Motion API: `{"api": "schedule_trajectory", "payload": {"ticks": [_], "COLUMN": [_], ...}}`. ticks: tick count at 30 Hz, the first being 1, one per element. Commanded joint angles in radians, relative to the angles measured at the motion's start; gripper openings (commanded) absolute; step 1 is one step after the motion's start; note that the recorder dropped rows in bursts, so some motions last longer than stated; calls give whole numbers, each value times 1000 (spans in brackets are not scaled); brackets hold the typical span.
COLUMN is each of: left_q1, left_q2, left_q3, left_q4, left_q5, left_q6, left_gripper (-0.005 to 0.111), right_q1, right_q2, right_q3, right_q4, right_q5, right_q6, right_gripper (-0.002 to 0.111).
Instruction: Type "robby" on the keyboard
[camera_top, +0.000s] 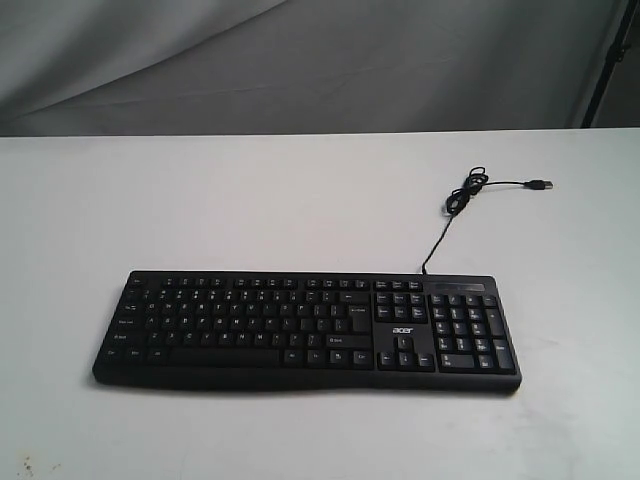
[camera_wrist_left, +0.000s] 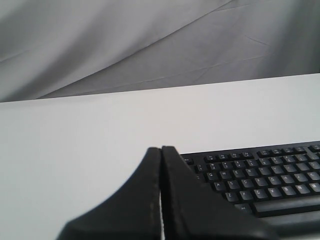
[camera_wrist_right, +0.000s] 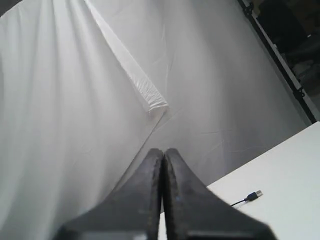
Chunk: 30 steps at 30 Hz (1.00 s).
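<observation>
Left hand (camera_wrist_left: 161, 148) apparently near keyboard (camera_wrist_left: 265, 177) corner

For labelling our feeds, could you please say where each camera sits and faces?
Exterior view: raised on the typist's side, looking down on the keyboard; no robot part shows.
Left wrist view: behind the left gripper, jaws shut, looking low across the keyboard.
Right wrist view: behind the right gripper, jaws shut, tilted up at the backdrop.
Shared: exterior and right wrist views show the USB plug.

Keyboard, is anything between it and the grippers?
Nothing visible. The keyboard lies bare on the table, cable trailing behind. Its keys show unblocked past the left gripper; the right gripper faces the backdrop.
</observation>
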Motion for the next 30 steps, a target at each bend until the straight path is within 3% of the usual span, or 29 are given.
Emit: {"api": "schedule_trajectory", "payload": {"ticks": [1, 11, 20, 30], "left_q1": [-6, -6, -6, -6], "left_q2": [-3, -3, -3, -3], "left_q3": [4, 4, 4, 4], "left_q4": [5, 5, 5, 5], "left_q5": [-5, -5, -5, -5], "left_q6": [-3, -3, -3, -3], "left_gripper": [0, 0, 0, 0], "right_q1": [-9, -9, 4, 4], "right_q2": [-6, -10, -39, -55], "right_q3": [7, 7, 60, 82], "right_q4": [-147, -20, -387, -644], "right_q5": [107, 65, 120, 139], "right_q6": [8, 45, 250, 254], "right_gripper": [0, 0, 0, 0]}}
